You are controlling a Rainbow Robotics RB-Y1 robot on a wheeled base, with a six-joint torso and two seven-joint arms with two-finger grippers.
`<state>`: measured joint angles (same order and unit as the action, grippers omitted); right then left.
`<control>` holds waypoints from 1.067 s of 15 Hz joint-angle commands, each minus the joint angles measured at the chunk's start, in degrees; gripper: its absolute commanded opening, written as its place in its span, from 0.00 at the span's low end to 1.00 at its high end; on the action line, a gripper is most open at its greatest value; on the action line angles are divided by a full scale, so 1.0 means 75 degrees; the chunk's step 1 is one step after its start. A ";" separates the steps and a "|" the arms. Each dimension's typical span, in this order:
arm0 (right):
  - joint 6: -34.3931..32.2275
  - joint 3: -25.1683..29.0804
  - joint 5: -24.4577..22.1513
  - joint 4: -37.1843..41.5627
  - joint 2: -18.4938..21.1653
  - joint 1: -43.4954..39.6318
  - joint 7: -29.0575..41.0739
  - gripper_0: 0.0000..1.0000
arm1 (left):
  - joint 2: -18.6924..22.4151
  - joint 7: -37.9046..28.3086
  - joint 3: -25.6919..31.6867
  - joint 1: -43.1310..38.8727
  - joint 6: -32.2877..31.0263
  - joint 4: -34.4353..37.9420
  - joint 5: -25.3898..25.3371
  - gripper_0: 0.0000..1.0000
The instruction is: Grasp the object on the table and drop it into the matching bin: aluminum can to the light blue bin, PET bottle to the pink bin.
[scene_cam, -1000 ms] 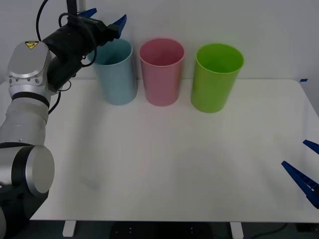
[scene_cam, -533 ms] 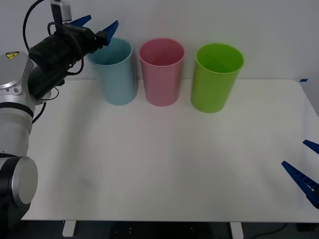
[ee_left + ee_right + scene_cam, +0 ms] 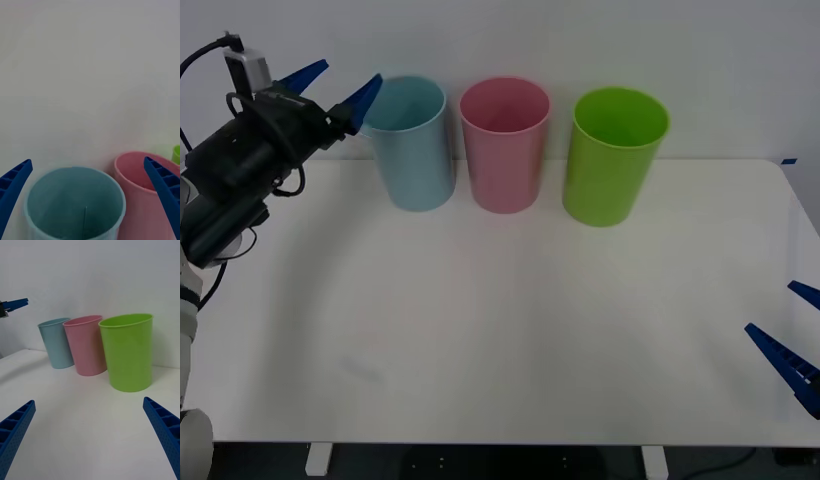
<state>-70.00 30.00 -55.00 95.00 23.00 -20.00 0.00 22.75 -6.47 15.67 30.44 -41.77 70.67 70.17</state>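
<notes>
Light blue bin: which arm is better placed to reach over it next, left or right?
Left. The left pincer hangs open above rim height just beside the light blue bin. The right pincer, also open, sits low at the table's near right edge, well away from that bin.

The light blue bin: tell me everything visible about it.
The light blue bin is a tall, pale blue, plastic-looking cup that tapers downward, its round mouth open. It stands upright on the white table, leftmost in a row beside the pink bin, close to it. The left end effector, fingers open, hovers just left of its rim without touching it. A faint vertical line runs down its inner wall.
</notes>
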 commanded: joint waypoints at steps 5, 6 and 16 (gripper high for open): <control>0.0000 0.0000 0.0000 0.0000 0.0000 0.0000 0.0000 1.00 | 0.0447 0.0055 0.0477 -0.1633 -0.1263 0.1030 -0.0708 1.00; 0.0000 0.0000 0.0000 0.0000 0.0000 0.0000 0.0000 1.00 | 0.0611 0.0078 0.0571 -0.1798 -0.1556 0.1030 -0.0778 1.00; 0.0000 0.0000 0.0000 0.0000 0.0000 0.0000 0.0000 1.00 | 0.1268 0.0430 0.1707 -0.3837 -0.3525 0.1991 -0.0907 1.00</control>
<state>-70.00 30.00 -55.00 95.00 23.00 -20.00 0.00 32.26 -3.42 27.81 3.15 -67.38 84.64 63.36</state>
